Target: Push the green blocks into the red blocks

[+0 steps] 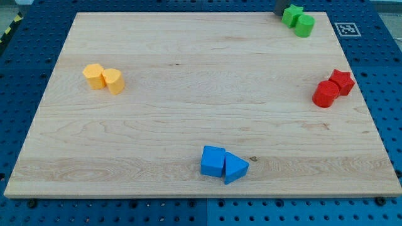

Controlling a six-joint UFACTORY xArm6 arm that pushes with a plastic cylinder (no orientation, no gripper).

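Two green blocks sit touching at the top right of the wooden board (188,94): a green star-shaped block (291,14) and a green rounded block (305,25) just below and right of it. Two red blocks sit touching near the view's right edge: a red star (342,81) and a red cylinder (326,94). The red pair lies below the green pair, with bare board between them. My tip (280,12) shows as a dark shape at the view's top edge, right against the left side of the green star. Most of the rod is cut off by the frame.
Two yellow blocks (94,75) (114,81) sit together at the left. A blue cube (213,161) and a blue triangle (235,167) touch near the bottom edge. The board lies on a blue perforated table (389,69) with a marker tag (346,29).
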